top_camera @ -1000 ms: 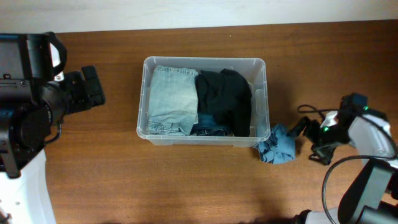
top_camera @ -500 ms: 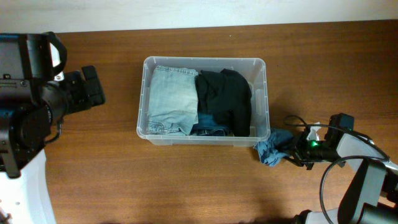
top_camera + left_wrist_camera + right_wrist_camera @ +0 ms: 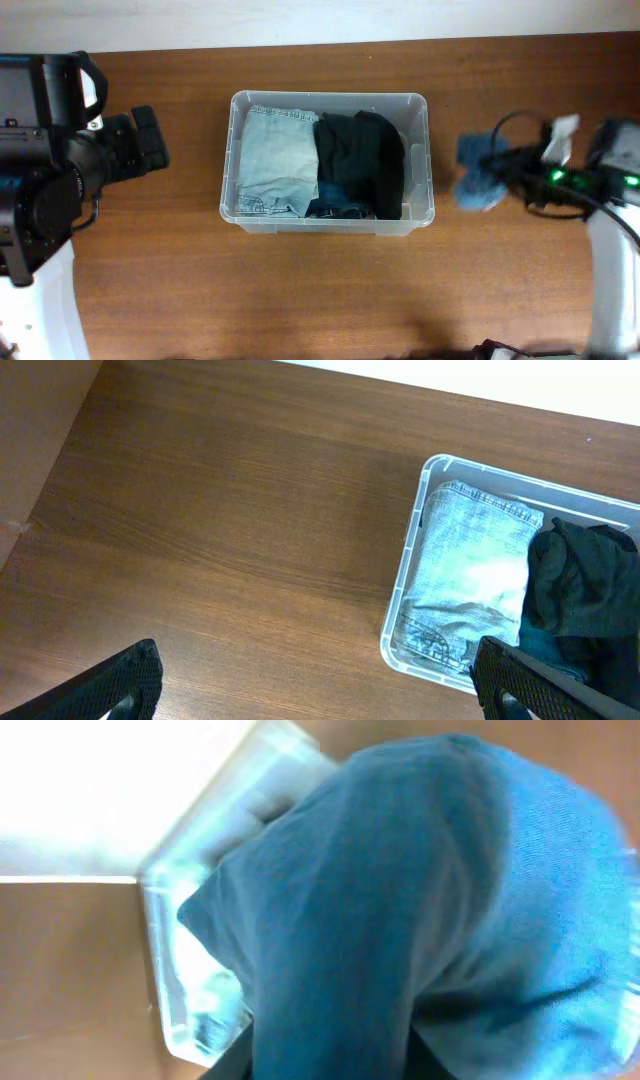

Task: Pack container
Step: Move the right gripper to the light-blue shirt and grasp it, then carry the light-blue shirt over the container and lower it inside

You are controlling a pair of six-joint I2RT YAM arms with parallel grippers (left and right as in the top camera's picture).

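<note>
Garment transfer to container (image 3: 430, 150) under way.
Overhead: container mid-worktop (image 3: 300, 290), part-filled; right pincer (image 3: 515, 170) grips blue cloth (image 3: 480, 172) right of it. Left wrist: left pincer (image 3: 320, 690) spread, empty, left of it. Right wrist: cloth (image 3: 420, 920) beside container corner (image 3: 165, 950); next, clear rim, release.

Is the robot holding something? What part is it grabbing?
Yes. The right gripper holds the blue cloth by the edge farthest from the container; the cloth hides the exact pinch. The left gripper is open and holds nothing.
</note>
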